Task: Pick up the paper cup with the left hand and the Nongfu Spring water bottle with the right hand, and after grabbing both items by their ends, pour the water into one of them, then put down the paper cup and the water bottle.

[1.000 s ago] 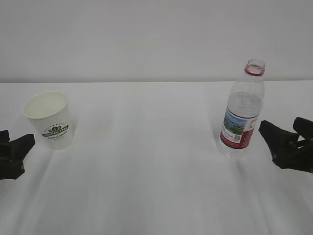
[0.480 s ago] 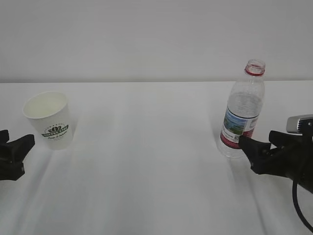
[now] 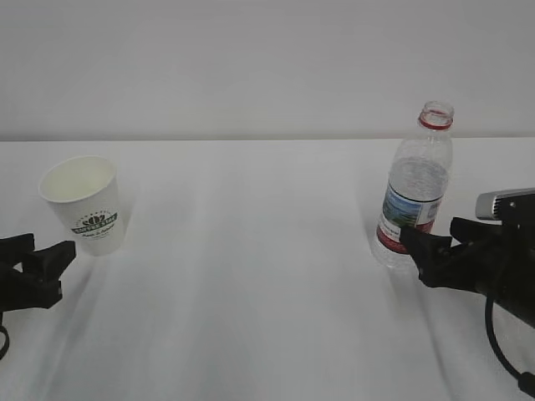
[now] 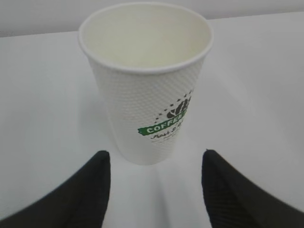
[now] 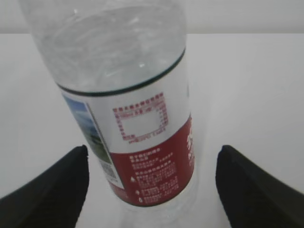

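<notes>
2 grippers are sitting low at the table [image 3: 251, 276] edges, and I am lining each one up with its own target. I am keeping the left gripper [image 4: 154, 164] partly open, jaws pointed toward the paper cup [image 4: 147, 80], which is standing upright just ahead of the fingertips, not yet between them. I am holding the right gripper [image 5: 152, 164] wide open, its fingers flanking the lower label of the water bottle [image 5: 128, 118] without touching it. In the exterior view the bottle [image 3: 414, 188] is standing uncapped on the right, the cup [image 3: 84, 205] well apart on the left. I am judging both grasps as not yet made; coming in low should leave the cup's mouth clear for pouring
</notes>
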Tool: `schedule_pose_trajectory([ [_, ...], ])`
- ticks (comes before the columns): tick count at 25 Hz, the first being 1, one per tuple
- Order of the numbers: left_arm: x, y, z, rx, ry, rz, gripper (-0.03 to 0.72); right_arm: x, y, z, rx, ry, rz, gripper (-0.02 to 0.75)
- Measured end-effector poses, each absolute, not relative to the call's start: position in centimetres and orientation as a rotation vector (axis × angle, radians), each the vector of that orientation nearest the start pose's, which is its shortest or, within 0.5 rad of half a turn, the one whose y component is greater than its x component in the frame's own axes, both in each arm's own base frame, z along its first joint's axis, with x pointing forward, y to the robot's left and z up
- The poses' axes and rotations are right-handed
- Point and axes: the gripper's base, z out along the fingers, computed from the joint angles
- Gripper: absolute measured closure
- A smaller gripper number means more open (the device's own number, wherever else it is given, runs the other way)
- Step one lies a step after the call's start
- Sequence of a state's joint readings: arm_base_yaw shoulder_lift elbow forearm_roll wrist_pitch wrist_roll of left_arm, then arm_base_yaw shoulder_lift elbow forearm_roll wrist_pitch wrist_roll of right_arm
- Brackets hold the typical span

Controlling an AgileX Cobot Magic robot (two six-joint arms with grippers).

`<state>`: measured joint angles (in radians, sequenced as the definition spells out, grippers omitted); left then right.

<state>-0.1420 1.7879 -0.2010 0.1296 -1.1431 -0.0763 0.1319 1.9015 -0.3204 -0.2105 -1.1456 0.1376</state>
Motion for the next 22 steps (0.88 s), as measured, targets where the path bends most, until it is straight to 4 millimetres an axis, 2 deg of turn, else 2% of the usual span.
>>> schedule_pose_trajectory([
  [8, 22.6, -4.3, 10.8, 0.196, 1.918, -0.225, 0.244, 26.2, 5.4, 9.4, -0.235, 1.908, 0.321, 0.108],
  [22, 22.6, -4.3, 10.7, 0.196, 1.922, -0.225, 0.244, 28.3, 6.0, 9.1, -0.266, 1.871, 0.335, 0.108],
])
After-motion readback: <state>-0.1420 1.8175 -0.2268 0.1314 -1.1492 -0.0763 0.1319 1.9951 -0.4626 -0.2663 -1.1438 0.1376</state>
